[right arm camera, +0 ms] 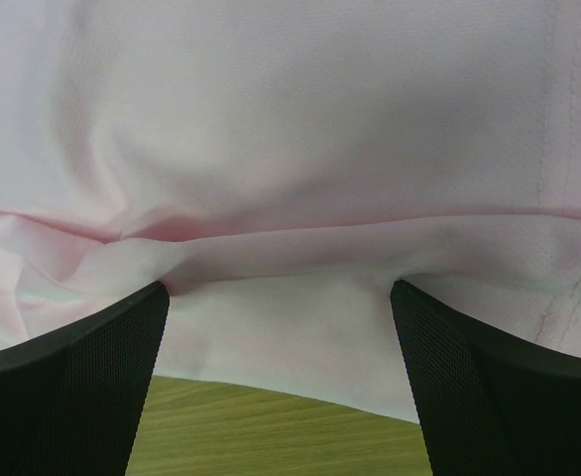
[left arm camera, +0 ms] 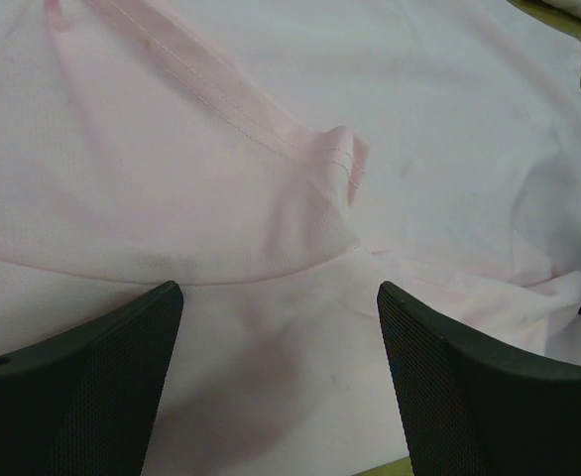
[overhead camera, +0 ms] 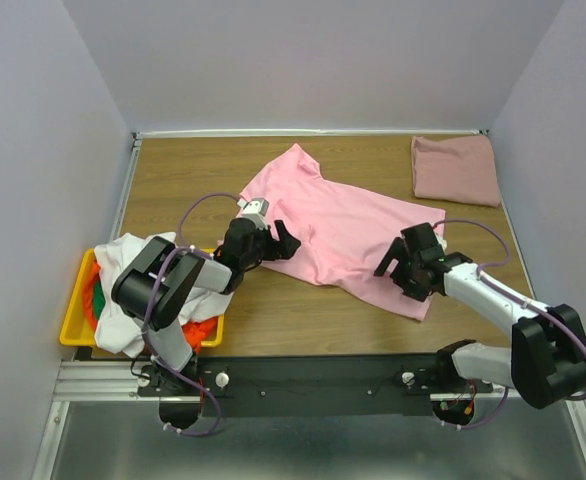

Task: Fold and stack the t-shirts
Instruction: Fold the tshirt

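Observation:
A bright pink t-shirt [overhead camera: 338, 225] lies spread and rumpled across the middle of the table. My left gripper [overhead camera: 281, 240] is open at the shirt's left edge, its fingers [left arm camera: 102, 377] straddling the pink cloth [left arm camera: 271, 198] near a stitched hem. My right gripper [overhead camera: 405, 268] is open at the shirt's lower right edge, fingers [right arm camera: 489, 397] either side of a fold of cloth [right arm camera: 290, 307] above bare wood. A dusty rose-pink t-shirt [overhead camera: 455, 170] lies folded at the back right. White [overhead camera: 138, 255], orange [overhead camera: 205, 328] and green [overhead camera: 96, 296] t-shirts are heaped in the bin.
A yellow plastic bin [overhead camera: 76, 320] stands at the near left, overflowing with shirts. The wooden table [overhead camera: 303, 315] is walled at the back and both sides. A metal rail [overhead camera: 303, 375] with the arm bases runs along the near edge.

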`<action>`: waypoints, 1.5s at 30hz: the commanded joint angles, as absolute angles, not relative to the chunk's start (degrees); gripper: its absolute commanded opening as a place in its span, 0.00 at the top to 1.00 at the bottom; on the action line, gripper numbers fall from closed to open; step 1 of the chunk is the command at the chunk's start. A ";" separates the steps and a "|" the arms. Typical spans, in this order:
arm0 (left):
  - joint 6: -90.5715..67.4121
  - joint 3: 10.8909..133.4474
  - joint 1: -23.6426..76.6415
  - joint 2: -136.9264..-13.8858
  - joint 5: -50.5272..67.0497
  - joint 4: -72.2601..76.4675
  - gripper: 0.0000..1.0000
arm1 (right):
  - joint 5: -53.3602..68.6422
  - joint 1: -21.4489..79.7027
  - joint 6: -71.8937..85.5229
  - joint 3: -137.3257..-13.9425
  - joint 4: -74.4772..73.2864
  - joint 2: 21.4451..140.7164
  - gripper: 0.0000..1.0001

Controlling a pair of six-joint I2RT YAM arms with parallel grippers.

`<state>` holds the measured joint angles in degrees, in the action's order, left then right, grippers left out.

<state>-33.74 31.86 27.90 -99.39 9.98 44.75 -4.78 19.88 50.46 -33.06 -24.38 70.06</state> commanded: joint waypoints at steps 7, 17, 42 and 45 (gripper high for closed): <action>-36.04 27.34 31.37 -98.70 7.82 39.46 0.12 | -15.91 18.55 56.16 -34.63 -41.75 73.13 0.00; -39.02 23.03 35.15 -96.33 5.80 41.92 0.12 | -16.00 17.84 60.12 -32.87 -45.97 63.29 0.00; -49.57 10.63 47.20 -83.50 0.53 44.03 0.11 | -18.19 15.12 59.42 -35.77 -48.43 61.17 0.00; -50.18 9.93 48.60 -79.65 0.70 42.46 0.12 | -18.54 15.21 56.26 -39.10 -48.52 62.05 0.00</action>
<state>-48.25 11.94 47.11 -82.67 2.24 49.32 -16.29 15.62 58.35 -34.81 -47.42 62.15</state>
